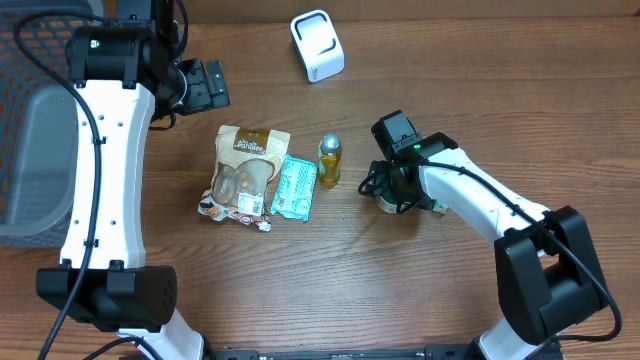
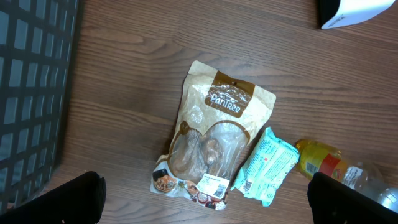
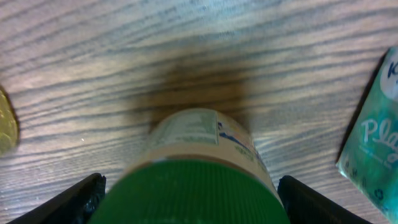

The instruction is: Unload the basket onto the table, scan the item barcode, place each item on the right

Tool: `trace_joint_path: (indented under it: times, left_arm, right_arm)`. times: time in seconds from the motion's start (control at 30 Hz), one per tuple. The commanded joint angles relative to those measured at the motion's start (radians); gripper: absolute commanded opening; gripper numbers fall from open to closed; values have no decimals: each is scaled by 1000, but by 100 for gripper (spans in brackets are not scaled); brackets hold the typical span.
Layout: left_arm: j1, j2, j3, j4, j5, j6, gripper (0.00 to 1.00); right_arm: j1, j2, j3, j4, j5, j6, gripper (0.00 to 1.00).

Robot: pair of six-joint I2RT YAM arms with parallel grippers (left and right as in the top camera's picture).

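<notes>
A jar with a green ribbed lid [image 3: 193, 180] and a pale label stands on the wooden table, mostly hidden under my right gripper [image 1: 395, 192] in the overhead view. In the right wrist view the right gripper [image 3: 189, 199] straddles the lid, its black fingers [image 3: 84, 199] close beside it on both sides, still open; no barcode shows on the jar. The white scanner [image 1: 318, 45] sits at the table's back. My left gripper [image 1: 212, 86] hangs wide open and empty high at the back left, and looks down on the packets.
A Pantree snack bag [image 1: 245, 170], a teal tissue pack [image 1: 295, 187] and a yellow bottle [image 1: 330, 160] lie side by side left of the jar. A dark mesh basket [image 1: 30, 150] stands at the left edge. Printed barcodes show on the bag [image 2: 214, 183] and tissue pack [image 2: 267, 165].
</notes>
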Motion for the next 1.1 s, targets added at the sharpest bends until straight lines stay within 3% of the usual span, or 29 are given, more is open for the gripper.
trace_joint_path:
  times: [0.0, 0.63, 1.07]
  left_arm:
    - [0, 2, 15, 1, 5, 11, 100]
    - [0, 2, 15, 1, 5, 11, 100]
    - [0, 2, 15, 2, 5, 11, 100]
  right_arm:
    - [4, -2, -3, 7, 19, -4, 84]
    - [4, -2, -33, 31, 29, -4, 80]
    - [3, -3, -25, 16, 29, -4, 67]
